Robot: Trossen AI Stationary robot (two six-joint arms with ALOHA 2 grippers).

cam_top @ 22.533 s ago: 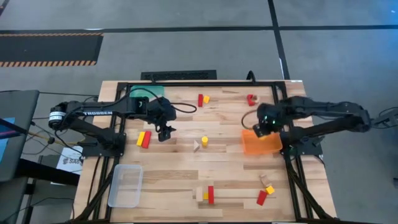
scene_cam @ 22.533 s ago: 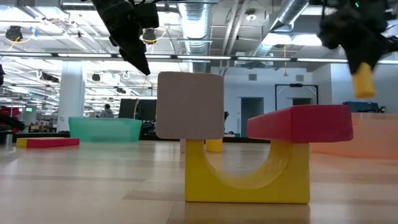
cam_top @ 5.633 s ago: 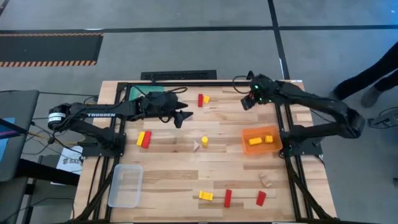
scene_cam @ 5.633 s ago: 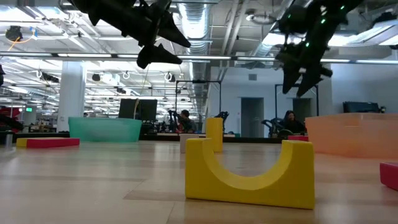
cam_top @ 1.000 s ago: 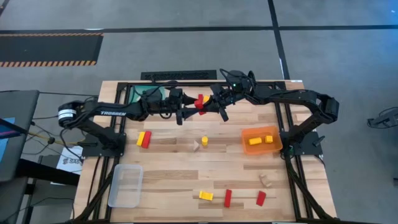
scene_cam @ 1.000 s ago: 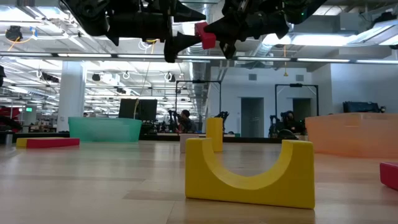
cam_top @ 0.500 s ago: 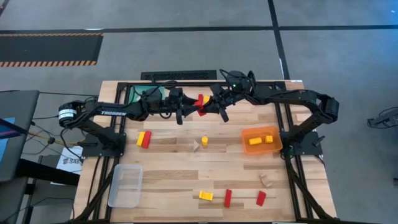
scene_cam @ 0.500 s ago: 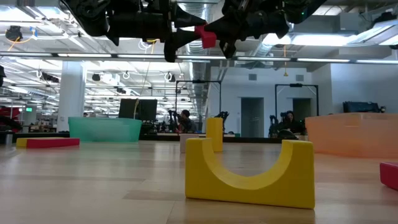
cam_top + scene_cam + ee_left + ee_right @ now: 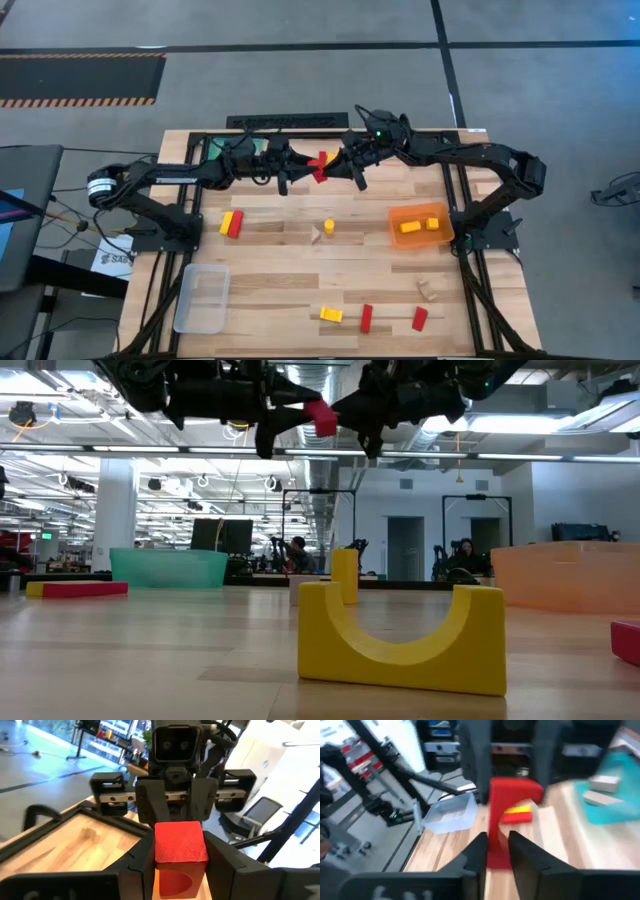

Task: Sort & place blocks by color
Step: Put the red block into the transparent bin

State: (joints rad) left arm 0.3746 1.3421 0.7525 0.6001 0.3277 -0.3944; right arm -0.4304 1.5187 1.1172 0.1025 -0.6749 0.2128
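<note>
Red arch block [image 9: 180, 851] held high above the wood-plank table [image 9: 300, 260].
Left gripper [image 9: 181, 865] clamps it; right gripper [image 9: 496, 851] stands slightly parted around its end.

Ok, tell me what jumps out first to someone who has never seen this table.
The two arms meet high above the table's far middle, the left hand and right hand tip to tip with a red block between them, gripped by the left hand's fingers. Near the right edge sits an orange tray holding two yellow blocks. In the low view, a yellow arch block looms in the foreground.
</note>
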